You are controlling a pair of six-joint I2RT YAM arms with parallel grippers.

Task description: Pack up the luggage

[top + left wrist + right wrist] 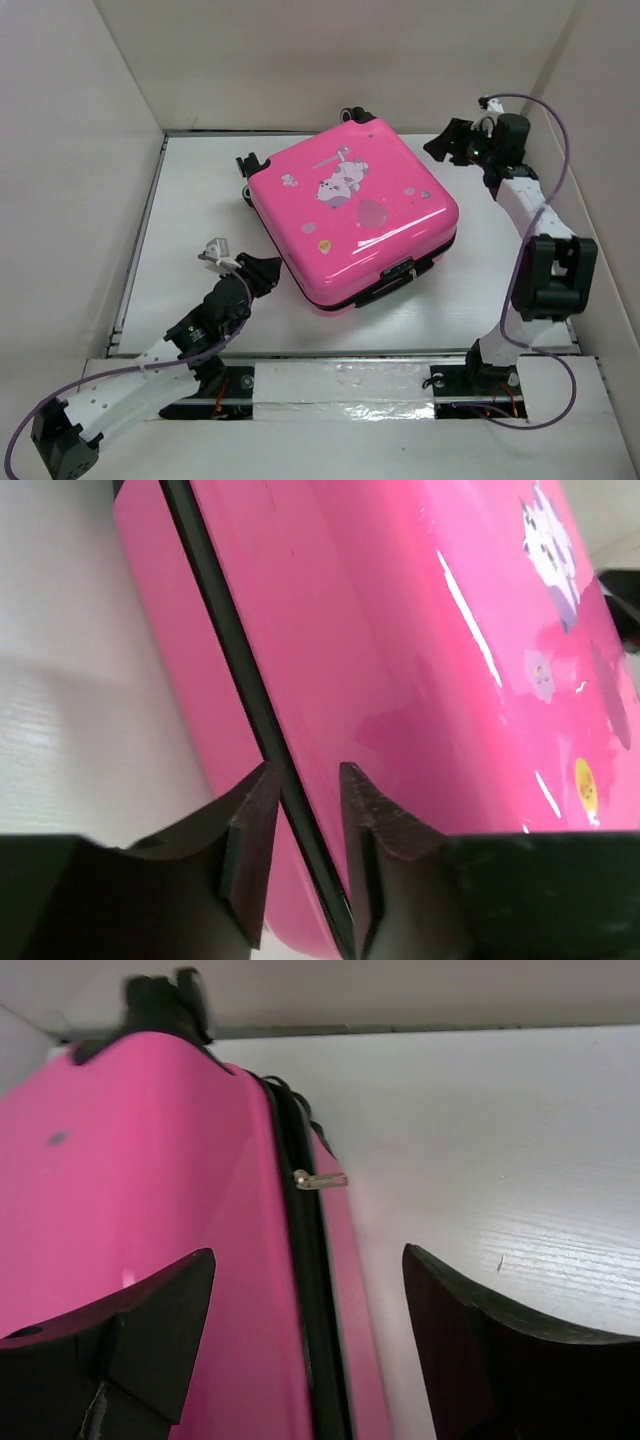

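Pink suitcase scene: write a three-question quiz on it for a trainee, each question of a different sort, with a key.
1. True or false: the bright pink hard-shell suitcase lies flat on the white table with its stickered shell facing up.
2. Pick one. The fingers of the right hand stand: A) wide apart, B) pressed together, C) clamped on a wheel.
3. Fill in the missing word. In the right wrist view, the small metal zipper pull sticks out from the ____-coloured strip between the two pink shells.

Key: 1 true; 2 A; 3 black.
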